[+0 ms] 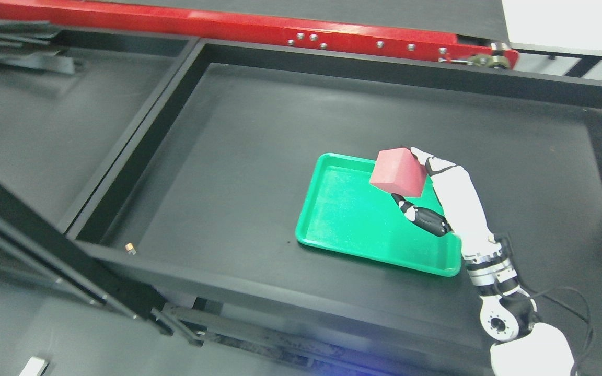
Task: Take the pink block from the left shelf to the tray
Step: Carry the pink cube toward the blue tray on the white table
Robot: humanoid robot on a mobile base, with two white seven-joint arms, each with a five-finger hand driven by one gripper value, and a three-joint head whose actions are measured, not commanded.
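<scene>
My right hand (pixel 411 180) comes in from the lower right and is shut on the pink block (pixel 397 172), thumb under it and fingers behind it. The block is a tilted pink cube held above the right part of the green tray (pixel 343 214). The tray lies flat inside a large black bin and holds nothing else. My left arm does not show.
The black bin's raised walls (pixel 139 151) surround the tray. A second black compartment (pixel 45 120) lies to the left. A red beam (pixel 259 28) runs along the back. A small brown speck (pixel 130 247) sits on the bin's front left rim.
</scene>
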